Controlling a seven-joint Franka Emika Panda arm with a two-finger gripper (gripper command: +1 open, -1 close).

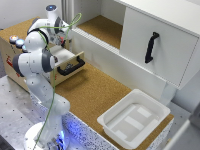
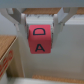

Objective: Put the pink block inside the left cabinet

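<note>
Gripping the pink block [image 2: 40, 39] between its two fingers [image 2: 21, 24], the tool [image 2: 41, 25] is holding the cube closed in from both sides, as the wrist view is showing. Black letters "D" and "A" are showing on the block's faces.

In the exterior view, the arm is reaching toward the back of the scene, with the tool [image 1: 63, 31] sitting above the light-wood drawer [image 1: 67, 59], which is standing pulled out with its black handle facing forward. The block itself is too small to make out in that view.

The left cabinet [image 1: 102, 27] is lying open just beyond the tool, its cork-brown floor showing between white walls. The white door panel [image 1: 155, 45] with a black handle is covering the space on the exterior view's right. A white tray [image 1: 134, 119] is resting on the cork tabletop [image 1: 85, 92] near the front. Coloured buttons [image 1: 16, 41] are sitting on the wooden box at the exterior view's left.
</note>
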